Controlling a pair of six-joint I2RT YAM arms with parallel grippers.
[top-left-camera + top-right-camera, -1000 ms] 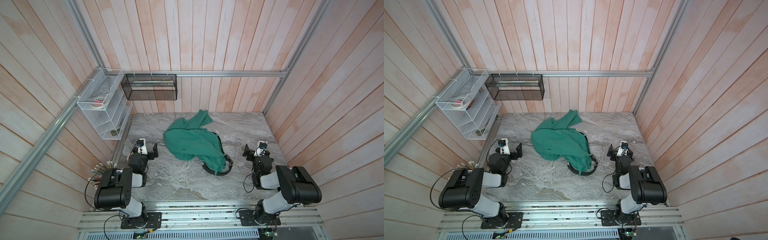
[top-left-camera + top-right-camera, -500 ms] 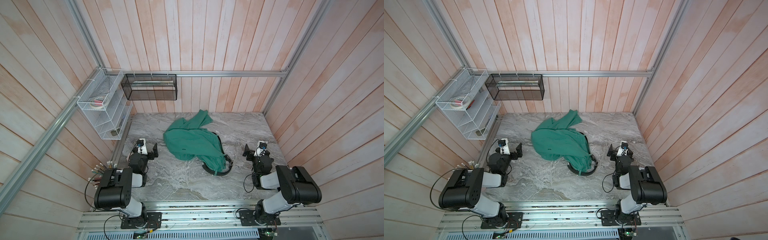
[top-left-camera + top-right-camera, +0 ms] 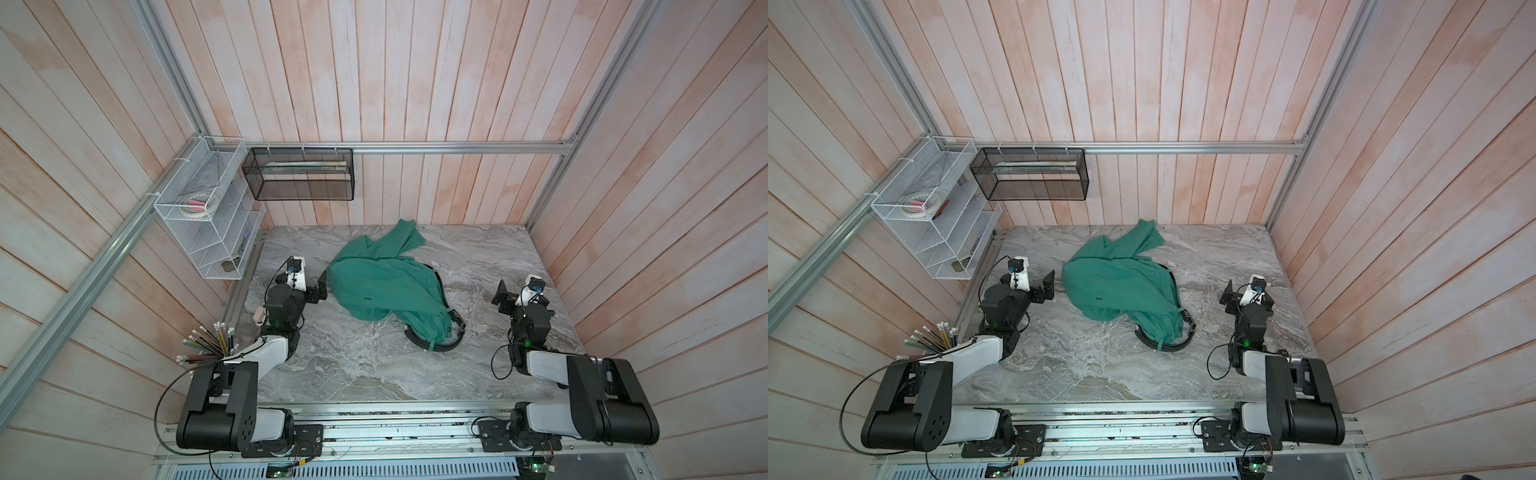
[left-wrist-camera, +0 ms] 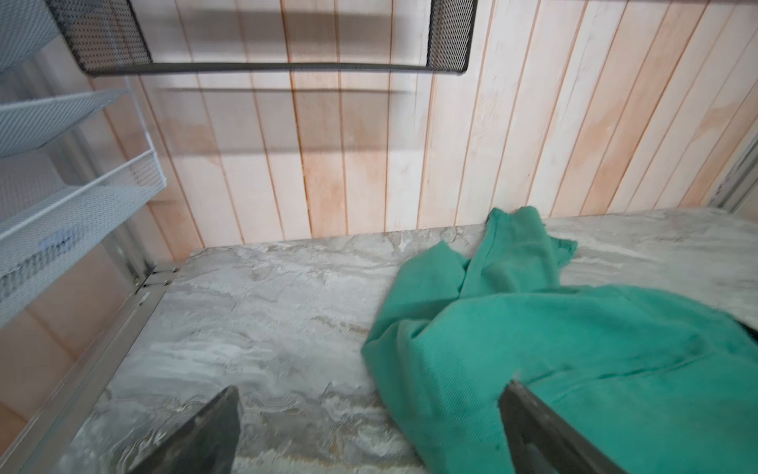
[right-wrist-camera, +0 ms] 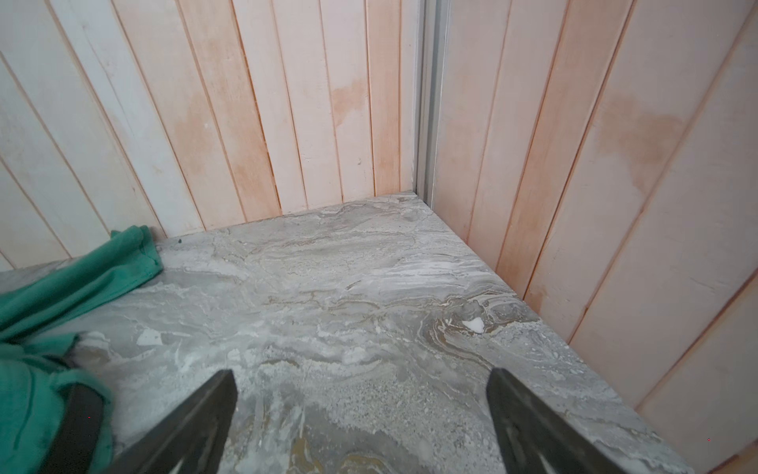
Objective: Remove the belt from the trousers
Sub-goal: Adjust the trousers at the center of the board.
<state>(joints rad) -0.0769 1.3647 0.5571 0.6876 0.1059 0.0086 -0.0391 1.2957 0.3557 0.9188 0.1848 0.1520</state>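
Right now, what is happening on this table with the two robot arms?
Nothing is being handled yet. The green trousers lie crumpled in the middle of the table. The black belt appears threaded in their waist and curves out at the near end. The left gripper is open, close beside the trousers' edge. The right gripper is open over bare table, apart from the cloth. Neither holds anything, so the belt is not yet removed.

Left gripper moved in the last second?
Yes. In a top view the left gripper has shifted relative to the white wire rack, beside the trousers.
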